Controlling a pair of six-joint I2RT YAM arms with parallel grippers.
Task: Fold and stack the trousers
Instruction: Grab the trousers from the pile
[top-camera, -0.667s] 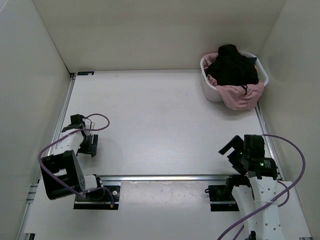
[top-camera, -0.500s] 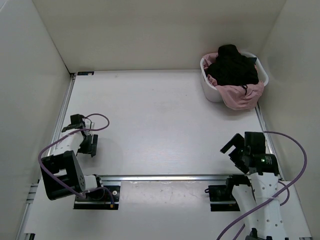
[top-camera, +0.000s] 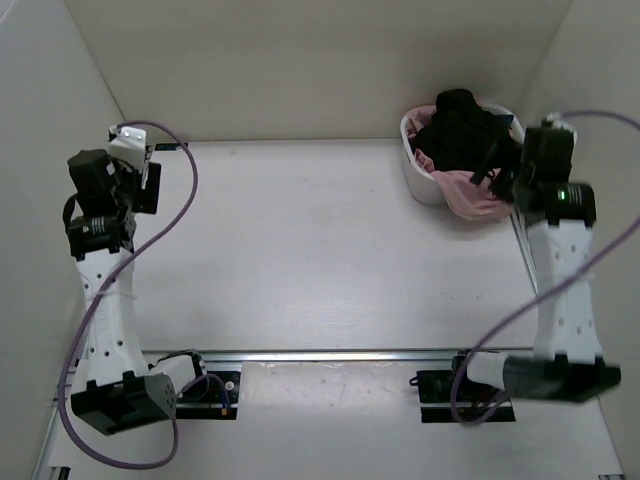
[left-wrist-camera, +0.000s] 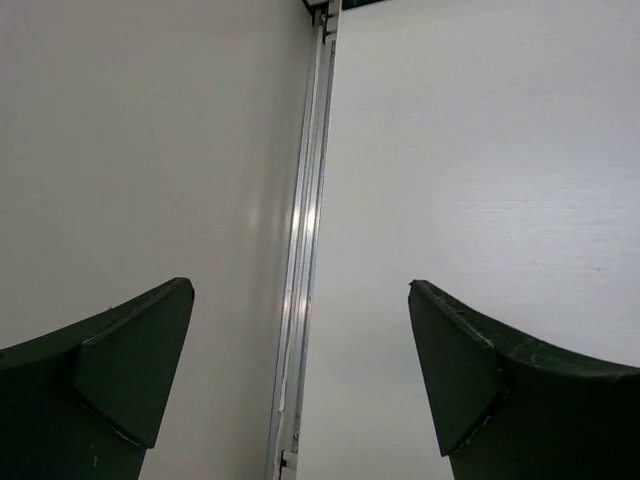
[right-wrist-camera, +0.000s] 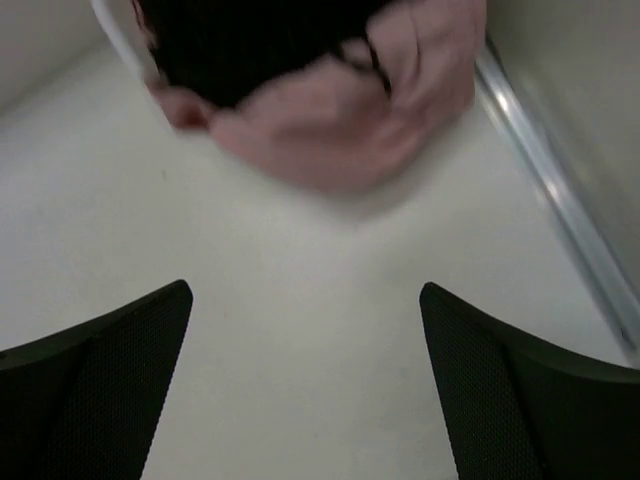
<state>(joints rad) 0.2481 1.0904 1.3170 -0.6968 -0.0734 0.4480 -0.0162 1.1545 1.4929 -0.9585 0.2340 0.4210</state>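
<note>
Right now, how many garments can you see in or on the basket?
2. The black trousers are heaped on top in the white basket at the far right corner. A pink garment lies beneath them, spilling over the near rim. More may be hidden underneath.

Open tabletop (top-camera: 320, 250); basket (top-camera: 424, 186) in far-right corner

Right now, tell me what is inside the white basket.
The black trousers are heaped on top, rising above the rim of the white basket. A pink garment spills over its near side. Anything beneath them is covered.
</note>
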